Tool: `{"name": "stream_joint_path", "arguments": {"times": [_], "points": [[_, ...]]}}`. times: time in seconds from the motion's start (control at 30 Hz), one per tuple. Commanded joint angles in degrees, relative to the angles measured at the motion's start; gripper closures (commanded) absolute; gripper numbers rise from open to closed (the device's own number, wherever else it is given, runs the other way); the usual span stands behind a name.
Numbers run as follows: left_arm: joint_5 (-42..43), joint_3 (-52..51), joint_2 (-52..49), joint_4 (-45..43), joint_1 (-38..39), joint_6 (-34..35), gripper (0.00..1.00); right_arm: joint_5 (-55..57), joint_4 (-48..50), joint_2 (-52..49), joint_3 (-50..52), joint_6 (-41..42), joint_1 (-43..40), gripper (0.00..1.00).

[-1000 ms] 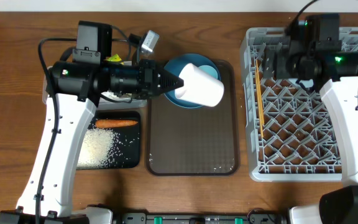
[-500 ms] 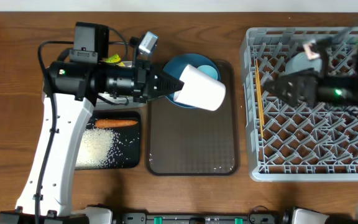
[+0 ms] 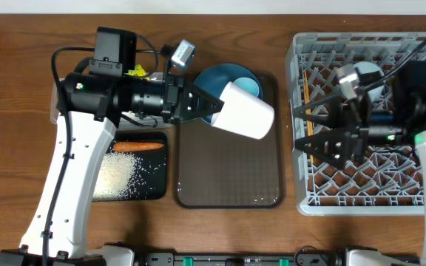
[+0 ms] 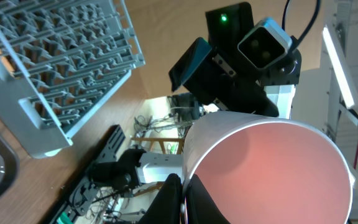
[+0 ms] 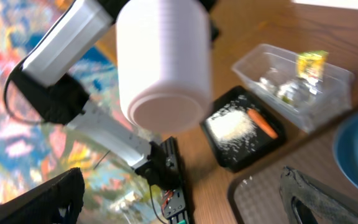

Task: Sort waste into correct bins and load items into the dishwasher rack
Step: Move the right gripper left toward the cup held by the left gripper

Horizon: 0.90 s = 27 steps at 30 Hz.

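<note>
My left gripper (image 3: 214, 109) is shut on the rim of the pink cup (image 3: 247, 111), white outside and pink inside (image 4: 266, 168), which hangs on its side above the brown tray. One finger (image 4: 169, 202) sits outside the rim and one inside. My right gripper (image 3: 298, 128) stands open at the left edge of the dishwasher rack (image 3: 361, 185), pointing at the cup (image 5: 163, 62) with a gap between them. The blue plate (image 3: 220, 77) lies on the tray. Wooden chopsticks (image 3: 306, 92) lie along the rack's left side. A pale round cup (image 3: 357, 76) sits in the rack.
The brown serving tray (image 3: 228, 177) lies in the middle. Left of it, the black tray (image 3: 157, 188) holds the carrot (image 3: 139, 146) and rice (image 3: 117, 174). The clear tub (image 5: 297, 81) behind it holds the yellow wrapper (image 5: 311, 62) and white paper.
My right arm has swung up from the back of the rack and now points left, jaws open, at the cup. My left arm has carried the cup slightly right and forward.
</note>
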<state>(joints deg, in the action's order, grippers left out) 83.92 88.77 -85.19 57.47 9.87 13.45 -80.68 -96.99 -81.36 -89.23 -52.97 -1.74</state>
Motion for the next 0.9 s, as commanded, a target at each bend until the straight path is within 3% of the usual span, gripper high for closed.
{"name": "stream_joint_path", "arguments": {"times": [0.0,0.33,0.87], "points": [[2.21,0.28,0.13,0.17,1.4,-1.07,0.94,-3.78,0.35,0.24,0.04,-6.93,4.74,0.01],[2.16,0.28,0.13,0.15,4.72,-1.49,0.94,-6.62,2.1,0.24,0.04,-7.34,8.96,0.01],[0.5,0.28,0.13,0.11,8.0,-2.51,0.94,-8.11,2.91,0.09,0.07,-7.08,10.58,0.2]]}}
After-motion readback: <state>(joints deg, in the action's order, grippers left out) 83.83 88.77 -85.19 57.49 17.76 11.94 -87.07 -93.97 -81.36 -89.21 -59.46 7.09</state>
